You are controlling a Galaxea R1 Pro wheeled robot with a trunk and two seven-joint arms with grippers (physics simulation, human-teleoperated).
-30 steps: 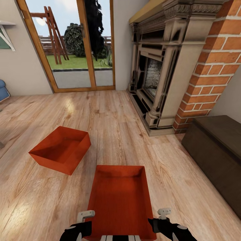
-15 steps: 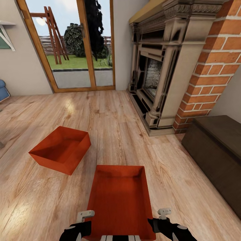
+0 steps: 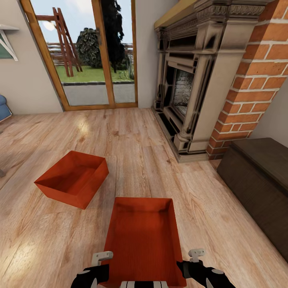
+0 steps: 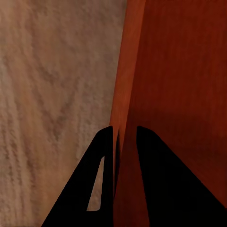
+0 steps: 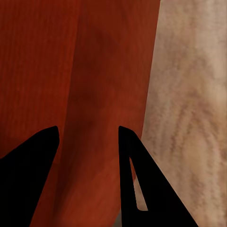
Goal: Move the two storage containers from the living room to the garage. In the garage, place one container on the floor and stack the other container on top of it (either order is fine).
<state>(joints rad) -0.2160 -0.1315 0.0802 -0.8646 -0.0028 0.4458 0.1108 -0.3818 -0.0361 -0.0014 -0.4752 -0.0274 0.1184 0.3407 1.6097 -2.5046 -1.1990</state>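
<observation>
Two orange-red storage containers sit on the living room's wood-plank floor. One storage container [image 3: 72, 179] lies at the left, turned at an angle. The other storage container [image 3: 144, 240] lies straight in front of me. My left gripper [image 3: 97, 273] [image 4: 124, 128] is at the near container's left wall [image 4: 124, 85], and its fingers are pinched on that thin wall. My right gripper [image 3: 193, 267] [image 5: 88, 128] is at the right wall [image 5: 113, 71], open, with the fingers set wide apart over it.
A brick fireplace [image 3: 200, 80] stands at the right. In front of it, a long dark brown chest [image 3: 260, 180] sits well off to the near container's right side. A wood-framed glass door [image 3: 84, 56] is ahead. Open plank floor [image 3: 132, 152] lies between.
</observation>
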